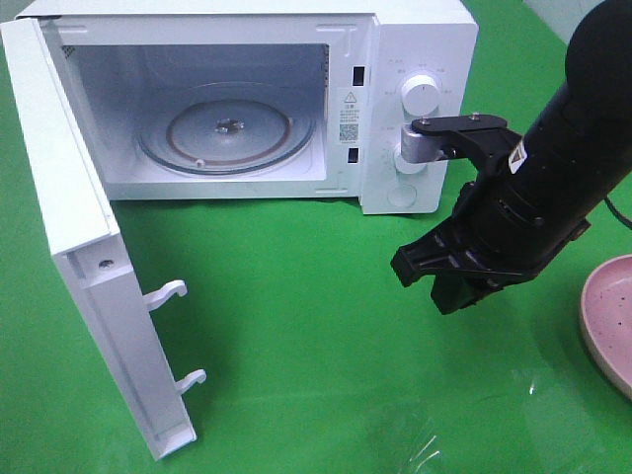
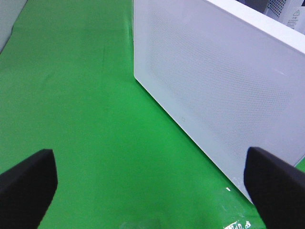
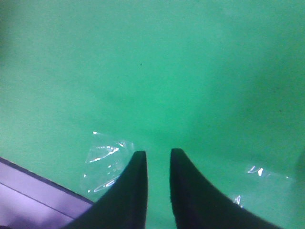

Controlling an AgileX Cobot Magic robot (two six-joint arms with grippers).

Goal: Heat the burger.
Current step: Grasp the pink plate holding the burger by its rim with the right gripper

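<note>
The burger is out of view in every frame. The white microwave (image 1: 420,59) stands at the back with its door (image 1: 89,247) swung wide open to the left, and its glass turntable (image 1: 227,128) is bare. My right gripper (image 1: 446,288) hangs over the green cloth in front of the microwave's control panel. Its fingers (image 3: 136,186) are a narrow gap apart with nothing between them. My left gripper (image 2: 152,176) is wide open and empty, close to the outer face of the door (image 2: 214,81). It does not show in the exterior view.
A speckled pink plate (image 1: 612,316) lies at the right edge, with nothing visible on the part that shows; its rim (image 3: 33,200) also appears in the right wrist view. Two latch hooks (image 1: 168,293) stick out of the door's edge. Green cloth (image 1: 296,296) covers the table.
</note>
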